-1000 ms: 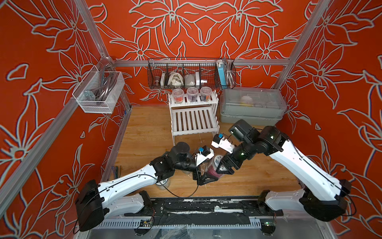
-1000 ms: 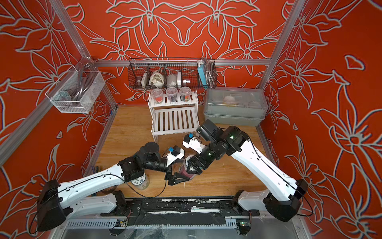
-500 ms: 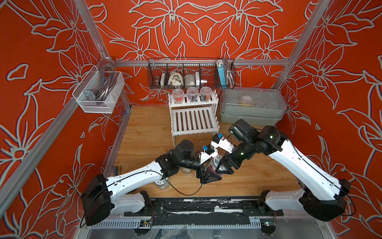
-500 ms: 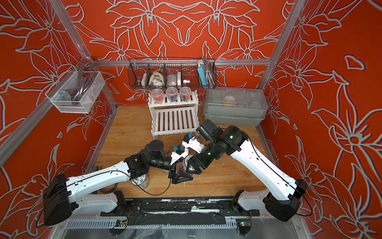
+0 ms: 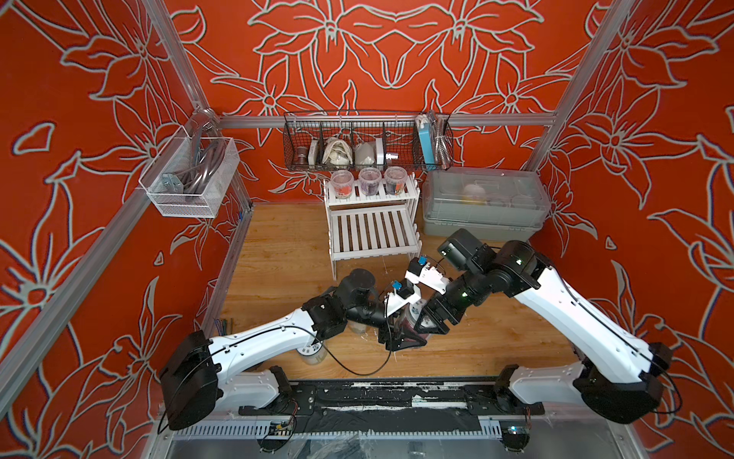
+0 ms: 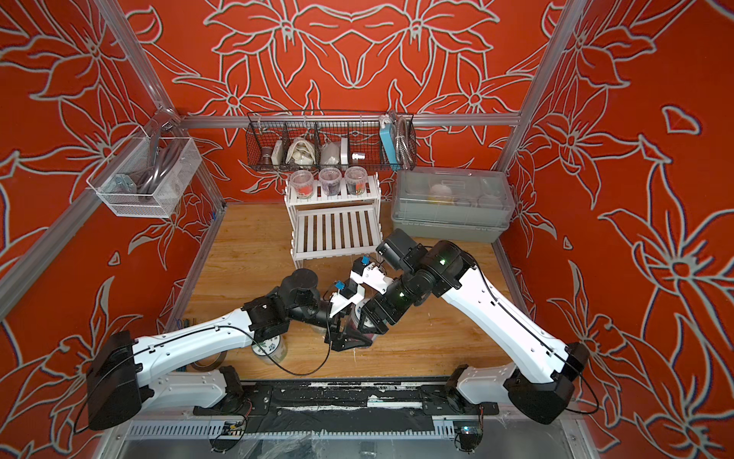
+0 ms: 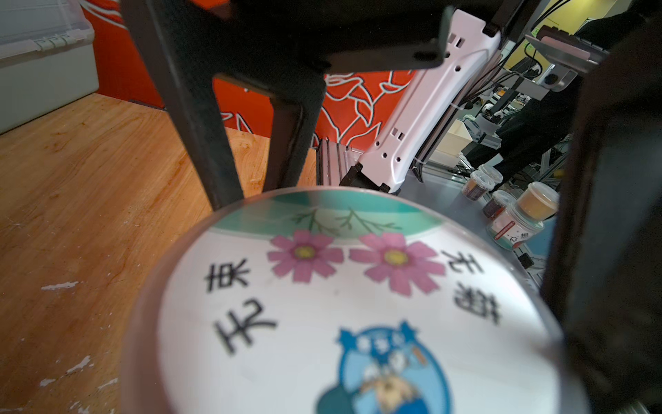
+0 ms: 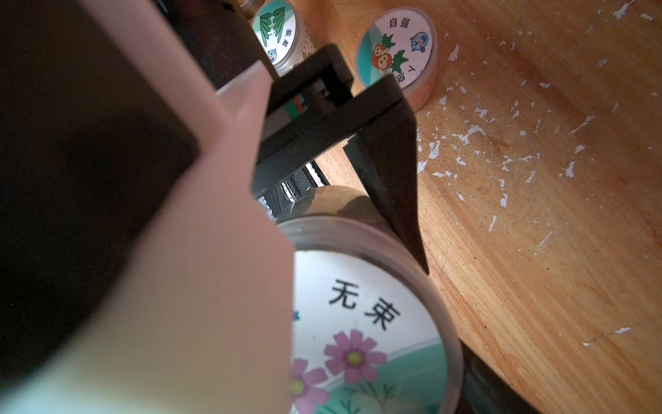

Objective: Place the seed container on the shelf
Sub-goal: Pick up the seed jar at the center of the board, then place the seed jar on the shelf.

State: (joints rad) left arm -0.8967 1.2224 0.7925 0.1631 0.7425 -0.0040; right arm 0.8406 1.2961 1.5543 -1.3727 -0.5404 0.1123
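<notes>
The seed container [image 5: 411,318] is a clear tub of dark purple seeds; its white lid shows pink flowers [image 7: 340,304] [image 8: 365,322]. It is held up over the front middle of the wooden table, between both grippers. My right gripper [image 5: 427,322] comes from the right and is shut on it. My left gripper [image 5: 401,337] comes from the left, and its black finger [image 8: 390,161] lies against the tub's side. The white stepped shelf [image 5: 373,234] [image 6: 335,230] stands behind them, its lower slatted tier bare.
Three lidded tubs [image 5: 369,181] stand on the shelf's upper tier. A grey lidded box [image 5: 482,206] sits to its right, a black wire basket [image 5: 367,141] hangs above, and a white mesh basket [image 5: 190,179] hangs on the left wall. Two more tubs [image 8: 397,53] [image 8: 277,30] stand by the left arm.
My left arm has reached right to the tub held by my right gripper, and its jaws have narrowed onto it. The right arm has barely moved.
</notes>
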